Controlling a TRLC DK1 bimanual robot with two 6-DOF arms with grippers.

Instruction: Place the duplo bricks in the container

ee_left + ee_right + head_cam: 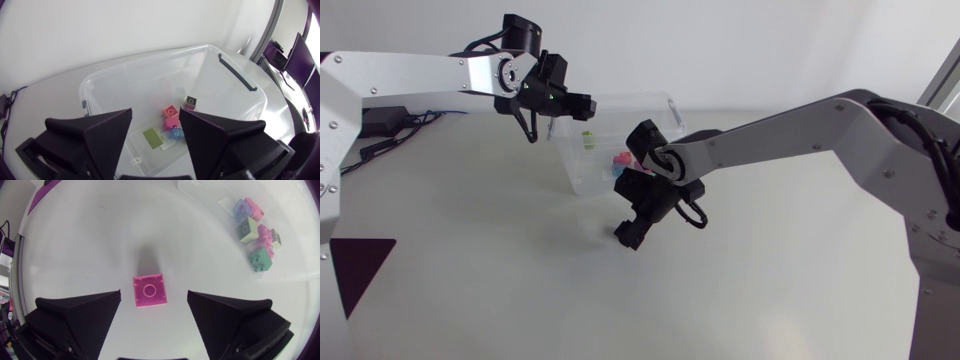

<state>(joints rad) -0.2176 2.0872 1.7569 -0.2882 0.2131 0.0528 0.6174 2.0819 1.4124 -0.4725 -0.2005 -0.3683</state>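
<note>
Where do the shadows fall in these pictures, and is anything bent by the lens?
Right wrist view: a soft shadow lies on the table just ahead of the pink brick, and the table's edge bows. Head view: a faint shadow lies on the table by the right gripper. Left wrist view: the rim of the container looks curved.

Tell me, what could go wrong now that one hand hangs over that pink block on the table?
1. The pink brick lies nearer one finger of the open right hand than the other, so closing may shove or twist it rather than clamp it.
2. The open left hand hangs over the clear container; bringing the brick there could make the arms collide.
3. The right arm is close to the container's wall and might nudge it.
</note>
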